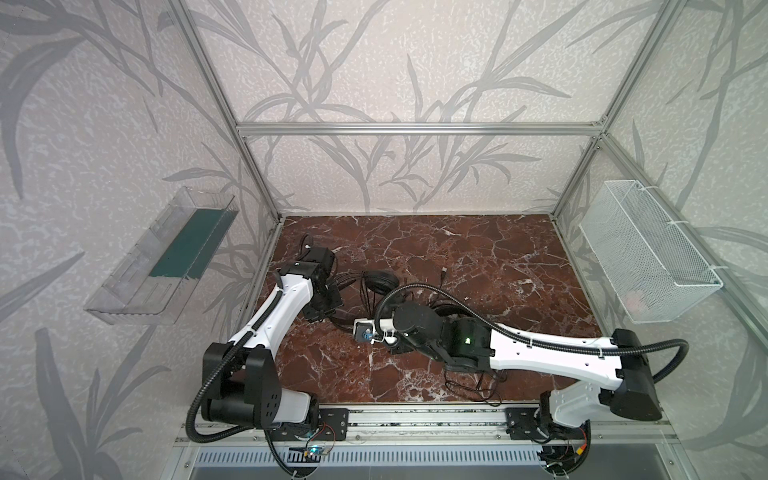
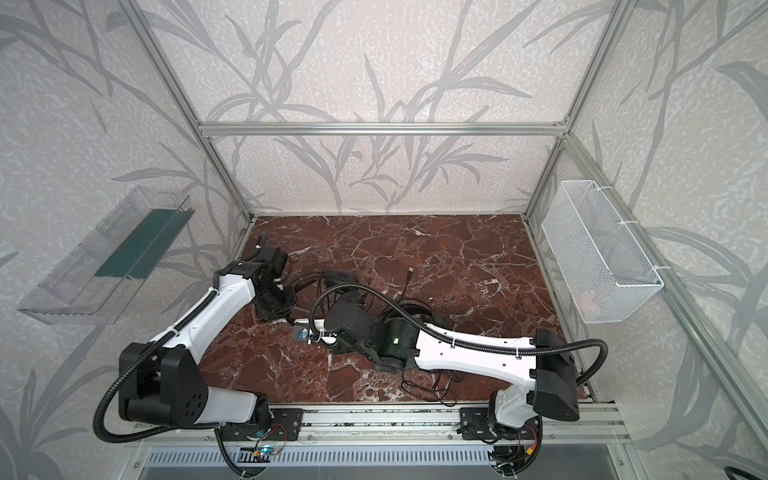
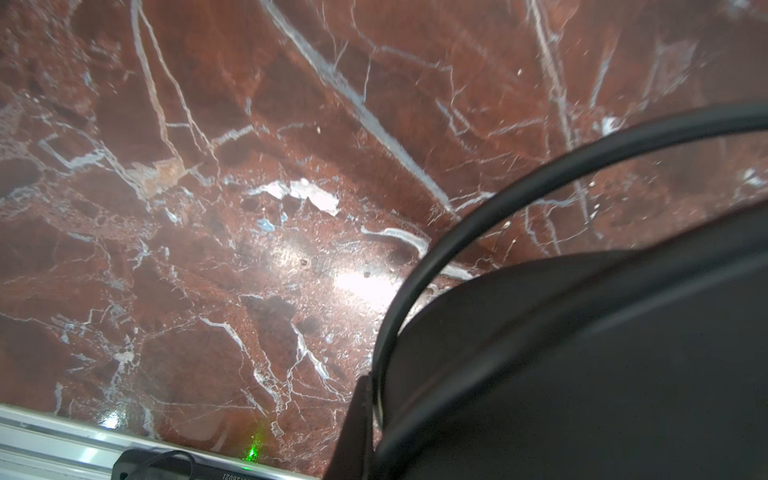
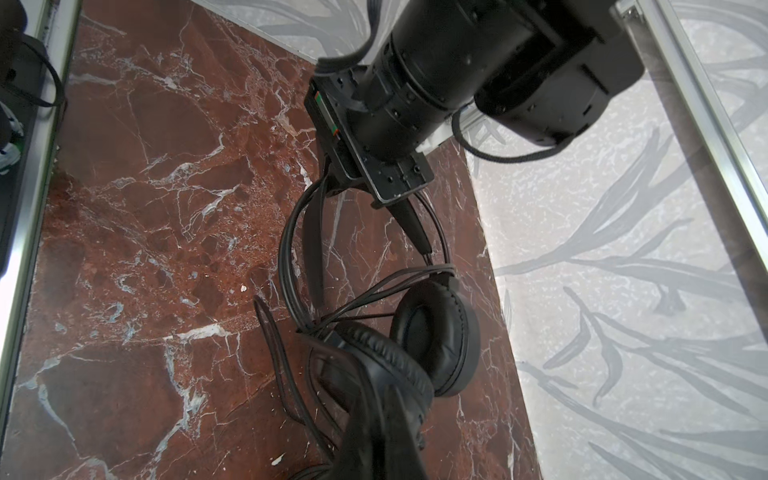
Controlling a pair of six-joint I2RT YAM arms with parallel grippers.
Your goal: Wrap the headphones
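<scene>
Right wrist view: we locate the black padded over-ear headphones (image 4: 436, 336) on the red marble tabletop (image 4: 145, 208), between both grippers. We read the left gripper (image 4: 422, 243) and the right gripper (image 4: 374, 415) as closed; a hold cannot be confirmed.

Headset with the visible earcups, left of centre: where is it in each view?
Top view: headset left of centre, partly under the right arm's hose.
Top view: same spot, blurred.
Left wrist: only a thin black arc, headband or cable, cannot tell.
Right wrist: both earcups, lower middle.
Shared landmark: red marble table, in all four.
</scene>
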